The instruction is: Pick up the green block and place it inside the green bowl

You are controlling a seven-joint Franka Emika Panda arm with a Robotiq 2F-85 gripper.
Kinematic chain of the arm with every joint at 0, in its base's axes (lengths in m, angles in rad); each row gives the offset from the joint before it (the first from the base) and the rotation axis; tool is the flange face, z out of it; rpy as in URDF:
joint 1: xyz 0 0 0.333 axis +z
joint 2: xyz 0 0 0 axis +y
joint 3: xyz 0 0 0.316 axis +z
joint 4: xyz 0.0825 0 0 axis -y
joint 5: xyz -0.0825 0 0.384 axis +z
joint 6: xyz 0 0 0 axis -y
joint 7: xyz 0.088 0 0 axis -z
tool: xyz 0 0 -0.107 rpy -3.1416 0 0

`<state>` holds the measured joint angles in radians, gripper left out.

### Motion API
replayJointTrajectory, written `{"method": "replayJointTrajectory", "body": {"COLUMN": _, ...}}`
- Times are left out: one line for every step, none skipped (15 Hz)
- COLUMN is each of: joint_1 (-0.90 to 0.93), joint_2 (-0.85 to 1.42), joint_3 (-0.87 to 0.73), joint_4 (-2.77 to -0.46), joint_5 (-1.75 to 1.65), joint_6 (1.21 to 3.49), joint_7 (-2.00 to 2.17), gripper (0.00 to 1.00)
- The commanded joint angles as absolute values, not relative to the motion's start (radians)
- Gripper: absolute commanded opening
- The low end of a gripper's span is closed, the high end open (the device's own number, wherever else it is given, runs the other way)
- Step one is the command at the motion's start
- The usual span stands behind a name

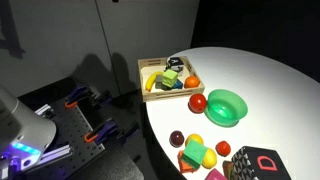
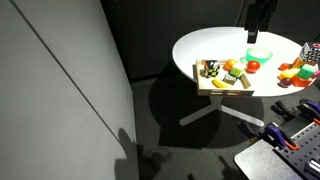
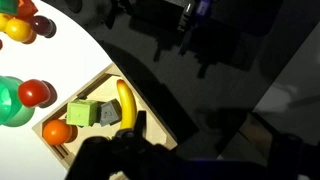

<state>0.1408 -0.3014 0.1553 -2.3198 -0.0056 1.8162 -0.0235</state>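
We see the grey block (image 3: 108, 114) lying in a shallow wooden tray (image 3: 150, 118), between a paler yellow-green block (image 3: 82, 112) and a banana (image 3: 125, 103). An orange (image 3: 57, 132) sits at one corner of the same tray. The tray rests at the rim of a round white tabletop (image 1: 270, 80), with one long side close to the curved edge.

The green bowl (image 1: 226, 106) stands on the tabletop outside the tray, near it but apart. A red tomato (image 1: 198, 101) lies just beside the bowl, between it and the tray.

The tabletop sits on a single pedestal over a dark floor (image 2: 170, 110). In an exterior view a plain grey wall panel (image 2: 50, 90) fills one side of the room. Beyond the table edge there is a dark bench (image 1: 80, 115) with orange-and-blue clamps.

Further along the rim we find a loose cluster: a dark plum (image 1: 177, 138), a lemon (image 1: 195, 141), a strawberry (image 1: 223, 149) and a black box with a red letter (image 1: 255, 163).

The white surface behind the bowl lies bare, which is the widest open stretch.

The arm (image 2: 260, 15) hangs dark above the tabletop near the bowl. In the wrist view the end effector (image 3: 140, 152) is only a dim, blurred mass at the lower edge, over the tray's outer side. Its fingers are apart.
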Motion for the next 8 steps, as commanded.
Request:
{"method": "replayJointTrajectory", "body": {"joint_1": 0.145, "joint_2": -0.301, "joint_3": 0.152, "joint_4": -2.318, "joint_5": -0.007, "joint_6": 1.815, "joint_7": -0.022, "gripper": 1.0}}
{"method": "replayJointTrajectory", "body": {"joint_1": 0.145, "joint_2": -0.301, "joint_3": 0.152, "joint_4": -2.318, "joint_5": -0.007, "joint_6": 1.815, "joint_7": -0.022, "gripper": 1.0}}
{"method": "replayJointTrajectory", "body": {"joint_1": 0.145, "joint_2": -0.301, "joint_3": 0.152, "joint_4": -2.318, "joint_5": -0.007, "joint_6": 1.815, "joint_7": -0.022, "gripper": 1.0}}
{"method": "replayJointTrajectory", "body": {"joint_1": 0.145, "joint_2": -0.301, "joint_3": 0.152, "joint_4": -2.318, "joint_5": -0.007, "joint_6": 1.815, "joint_7": -0.022, "gripper": 1.0}}
{"method": "replayJointTrajectory", "body": {"joint_1": 0.145, "joint_2": -0.301, "joint_3": 0.152, "joint_4": -2.318, "joint_5": -0.007, "joint_6": 1.815, "joint_7": -0.022, "gripper": 1.0}}
{"method": "replayJointTrajectory", "body": {"joint_1": 0.141, "joint_2": -0.291, "joint_3": 0.151, "joint_4": -2.312, "joint_5": -0.011, "joint_6": 1.811, "joint_7": -0.014, "gripper": 1.0}}
{"method": "replayJointTrajectory", "body": {"joint_1": 0.136, "joint_2": -0.287, "joint_3": 0.151, "joint_4": -2.314, "joint_5": -0.02, "joint_6": 1.823, "joint_7": -0.005, "gripper": 1.0}}
{"method": "replayJointTrajectory", "body": {"joint_1": 0.127, "joint_2": -0.28, "joint_3": 0.146, "joint_4": -2.311, "joint_5": -0.03, "joint_6": 1.828, "joint_7": 0.003, "gripper": 1.0}}
